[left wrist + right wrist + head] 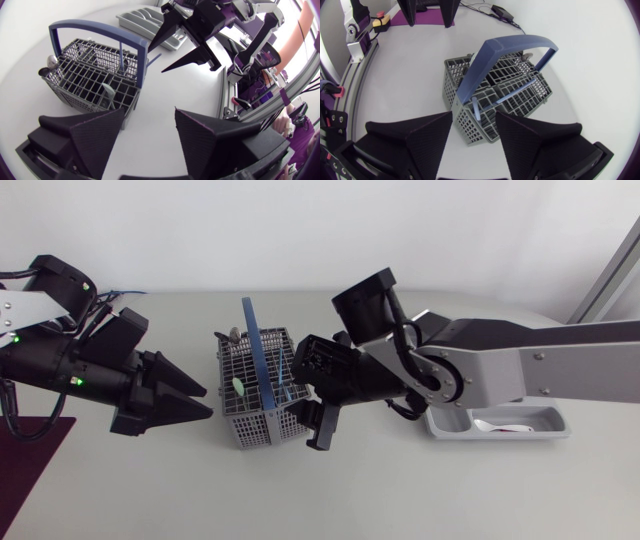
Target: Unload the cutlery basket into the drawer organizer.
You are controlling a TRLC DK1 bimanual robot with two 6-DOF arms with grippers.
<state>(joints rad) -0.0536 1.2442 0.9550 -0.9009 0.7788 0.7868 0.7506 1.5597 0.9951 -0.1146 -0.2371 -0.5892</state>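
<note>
Cutlery basket [250, 432] on worktop [400, 490]: just ahead of left jaws, which stand apart and clear of it; its corner below right jaws, also apart. Drawer organizer [558, 425] well behind right jaws, under that arm

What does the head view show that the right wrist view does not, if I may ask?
Only the head view shows the drawer organizer at the table's right, with a pale utensil lying in it.

Only the right wrist view shows the gap in the open right gripper, with a corner of the cutlery basket just ahead of it.

Both show the basket, its blue handle upright, and the left gripper on the basket's other side.
</note>
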